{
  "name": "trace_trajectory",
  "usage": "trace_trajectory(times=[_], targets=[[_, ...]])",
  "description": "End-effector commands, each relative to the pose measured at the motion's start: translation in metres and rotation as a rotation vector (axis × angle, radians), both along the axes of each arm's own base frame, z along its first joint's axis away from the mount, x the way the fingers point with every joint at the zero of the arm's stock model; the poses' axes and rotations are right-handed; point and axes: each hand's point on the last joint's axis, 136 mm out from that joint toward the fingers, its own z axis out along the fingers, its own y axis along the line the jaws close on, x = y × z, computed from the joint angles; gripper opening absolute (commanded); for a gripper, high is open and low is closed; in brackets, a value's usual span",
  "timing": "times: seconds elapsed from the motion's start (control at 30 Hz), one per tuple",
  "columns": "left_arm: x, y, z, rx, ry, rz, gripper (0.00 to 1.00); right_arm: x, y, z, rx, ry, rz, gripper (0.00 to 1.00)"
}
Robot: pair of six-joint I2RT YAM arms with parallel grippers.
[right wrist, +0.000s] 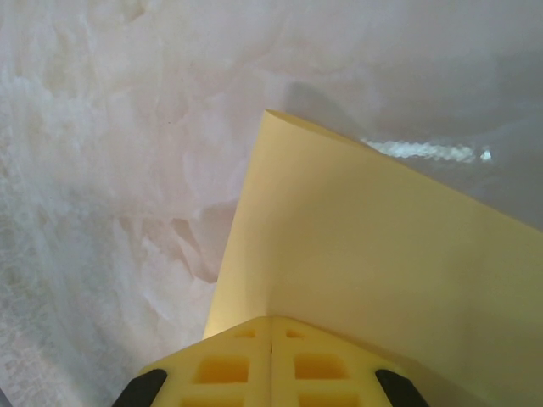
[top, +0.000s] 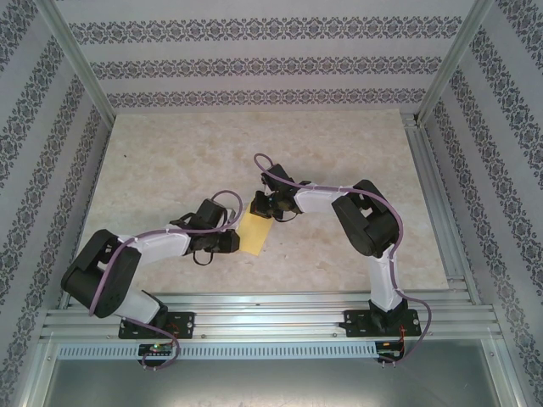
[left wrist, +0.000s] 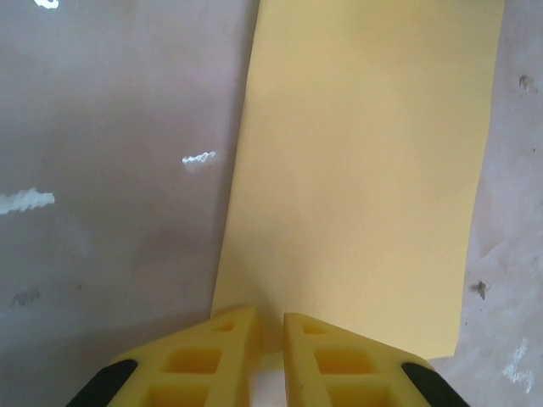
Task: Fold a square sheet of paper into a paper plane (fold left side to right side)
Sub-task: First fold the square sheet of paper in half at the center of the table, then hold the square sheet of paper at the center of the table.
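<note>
Mustard-yellow, the square sheet of paper (top: 254,234) is lying in the middle of the table (top: 170,170), right between the two claws. From the left wrist camera it is looking more like a tall rectangle than a square.

The right gripper (right wrist: 271,322) is pressing its jaws tight together on one edge of the sheet. That edge is standing clear of the surface, and you can see the shadow under the raised corner.

The left gripper (left wrist: 271,320) is sitting at the near edge of the sheet with its fingers (left wrist: 225,343) a sliver apart. Whether it is pinching the paper or just pinning it down, I cannot tell.

My read is that the side-to-side fold is the step in hand. To do it well, the anchoring claw should be holding the sheet flat so nothing is sliding. The lifting claw should be carrying its edge across in a low arc, lining up corners and edges before any pressing. Thin paper like this is likely buckling at the slightest shove, so it wants a slow carry, then a firm swipe along the crease.
</note>
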Motion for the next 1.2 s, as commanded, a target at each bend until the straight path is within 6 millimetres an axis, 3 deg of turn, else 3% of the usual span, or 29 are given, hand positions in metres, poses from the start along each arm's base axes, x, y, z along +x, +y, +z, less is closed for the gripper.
trace_trajectory(times=[0.0, 0.13, 0.23, 0.37, 0.47, 0.53, 0.6, 0.7, 0.9, 1.17], targets=[[-0.091, 0.048, -0.043, 0.182, 0.349, 0.023, 0.18, -0.009, -0.039, -0.052, -0.191, 0.071, -0.049, 0.0], [-0.086, 0.052, -0.028, 0.191, 0.304, 0.041, 0.18, -0.008, -0.036, -0.051, -0.184, 0.069, -0.042, 0.0], [-0.064, 0.043, 0.013, 0.146, 0.193, 0.046, 0.21, -0.008, -0.034, -0.049, -0.176, 0.065, -0.036, 0.0], [-0.021, 0.034, 0.086, 0.039, 0.006, 0.09, 0.25, -0.006, -0.032, -0.045, -0.166, 0.057, -0.032, 0.0], [0.003, 0.012, 0.112, -0.132, -0.043, 0.083, 0.25, -0.006, -0.031, -0.042, -0.164, 0.053, -0.027, 0.0], [0.013, -0.006, 0.107, -0.198, -0.016, 0.052, 0.22, -0.005, -0.03, -0.04, -0.161, 0.048, -0.026, 0.0], [0.02, -0.021, 0.091, -0.241, 0.035, 0.032, 0.18, -0.005, -0.028, -0.039, -0.156, 0.044, -0.022, 0.0], [0.027, -0.031, 0.068, -0.269, 0.069, 0.037, 0.16, -0.005, -0.027, -0.037, -0.156, 0.042, -0.017, 0.0], [0.028, -0.033, 0.039, -0.267, 0.109, 0.051, 0.14, -0.005, -0.025, -0.035, -0.153, 0.04, -0.013, 0.0], [0.02, -0.011, -0.001, -0.123, 0.16, 0.097, 0.11, -0.003, -0.021, -0.025, -0.132, 0.022, -0.001, 0.0]])
